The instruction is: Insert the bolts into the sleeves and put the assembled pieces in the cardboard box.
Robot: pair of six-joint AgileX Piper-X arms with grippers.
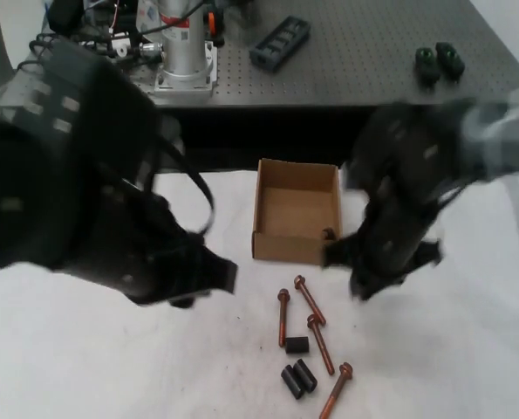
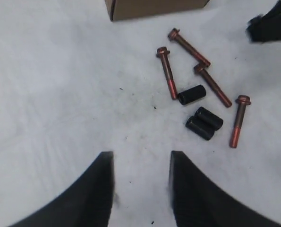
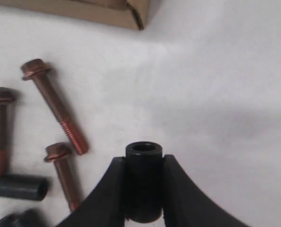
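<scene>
The brown open-topped cardboard box [image 3: 116, 12] is cut off by the right wrist view's edge; the short black cylindrical sleeve [image 3: 144, 187] has its lower end hidden between the fingers of the right gripper [image 3: 144, 161]; a dark speck [image 1: 329, 234] inside the box is too small to tell; the right arm [image 1: 407, 201] is blurred.

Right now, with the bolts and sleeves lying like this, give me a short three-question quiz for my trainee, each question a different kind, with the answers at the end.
1. True or false: the right gripper is shut on a black sleeve.
2. How many copper bolts lie loose on the white cloth? A: two. B: four. C: six.
3. Fill the gap: the left gripper hangs over the cloth with its jaws ____.

Key: 1 true. 2 B. 3 open.
</scene>
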